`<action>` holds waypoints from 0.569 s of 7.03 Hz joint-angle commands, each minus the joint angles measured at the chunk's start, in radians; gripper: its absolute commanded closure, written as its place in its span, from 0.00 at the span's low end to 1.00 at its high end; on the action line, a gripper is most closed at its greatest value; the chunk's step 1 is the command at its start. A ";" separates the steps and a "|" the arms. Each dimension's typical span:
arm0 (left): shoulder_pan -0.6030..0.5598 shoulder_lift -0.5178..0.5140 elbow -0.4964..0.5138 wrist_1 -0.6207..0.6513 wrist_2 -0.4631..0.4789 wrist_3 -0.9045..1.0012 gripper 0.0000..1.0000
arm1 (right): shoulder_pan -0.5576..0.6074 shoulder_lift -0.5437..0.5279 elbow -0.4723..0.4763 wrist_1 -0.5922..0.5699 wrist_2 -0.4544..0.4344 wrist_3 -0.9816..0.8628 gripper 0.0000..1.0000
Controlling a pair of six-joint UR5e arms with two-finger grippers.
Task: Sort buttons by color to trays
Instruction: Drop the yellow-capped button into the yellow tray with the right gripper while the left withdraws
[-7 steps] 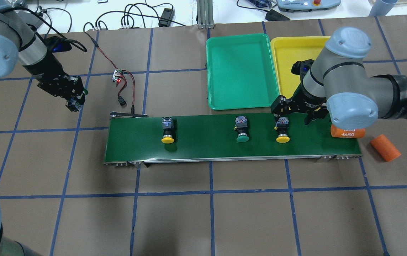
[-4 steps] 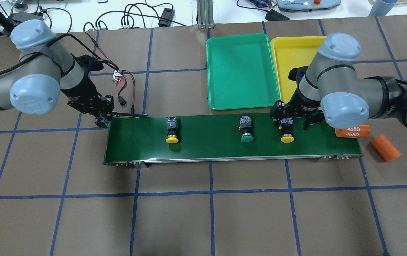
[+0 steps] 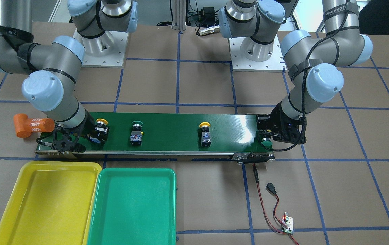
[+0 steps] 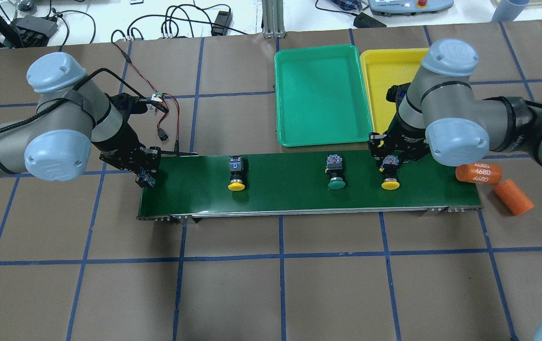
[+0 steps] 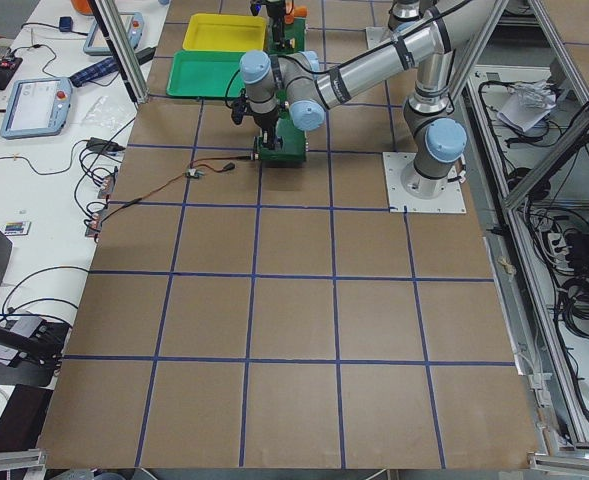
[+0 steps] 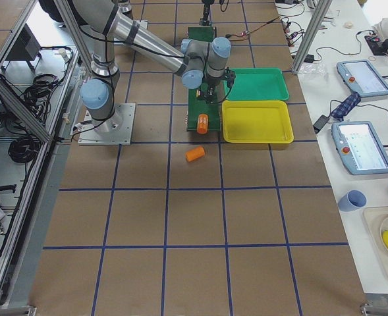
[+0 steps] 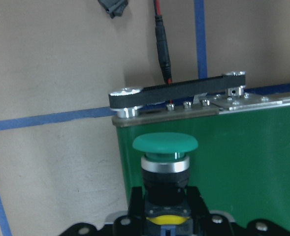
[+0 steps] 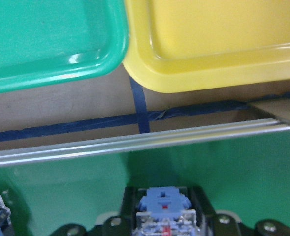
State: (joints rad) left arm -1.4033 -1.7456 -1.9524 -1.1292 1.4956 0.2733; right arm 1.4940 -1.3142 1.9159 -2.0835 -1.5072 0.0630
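Four mushroom-capped buttons (image 4: 236, 185) along the belt (image 4: 290, 194). At its end edge the left hand (image 4: 144, 177) pinches a green button (image 7: 165, 143); the right hand (image 4: 391, 163) straddles a yellow button (image 4: 390, 184), grip unclear. Green tray (image 4: 320, 94) and yellow tray (image 4: 384, 80) sit just past the rail.

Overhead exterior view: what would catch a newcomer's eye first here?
A long dark green conveyor belt lies across the middle of the table. Toward its right end the right gripper straddles a yellow-capped push-button. At its left end the left gripper holds a green-capped push-button. Beyond the belt a shallow green plastic tray and a bright yellow plastic tray lie side by side, both empty.
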 commanded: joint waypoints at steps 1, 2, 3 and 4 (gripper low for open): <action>-0.002 -0.011 -0.008 0.025 -0.005 0.000 0.00 | -0.001 0.010 -0.058 0.011 -0.004 0.004 0.86; -0.002 0.006 -0.008 0.023 -0.008 0.000 0.00 | -0.001 0.042 -0.134 0.066 -0.005 0.006 0.83; -0.006 0.026 0.001 0.020 -0.002 -0.002 0.00 | -0.003 0.073 -0.243 0.165 -0.020 0.004 0.82; -0.008 0.072 0.024 0.003 0.012 -0.003 0.00 | -0.006 0.129 -0.329 0.196 -0.030 -0.012 0.82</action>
State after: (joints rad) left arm -1.4086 -1.7162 -1.9484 -1.1123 1.4959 0.2716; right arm 1.4908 -1.2409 1.6955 -1.9483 -1.5250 0.0637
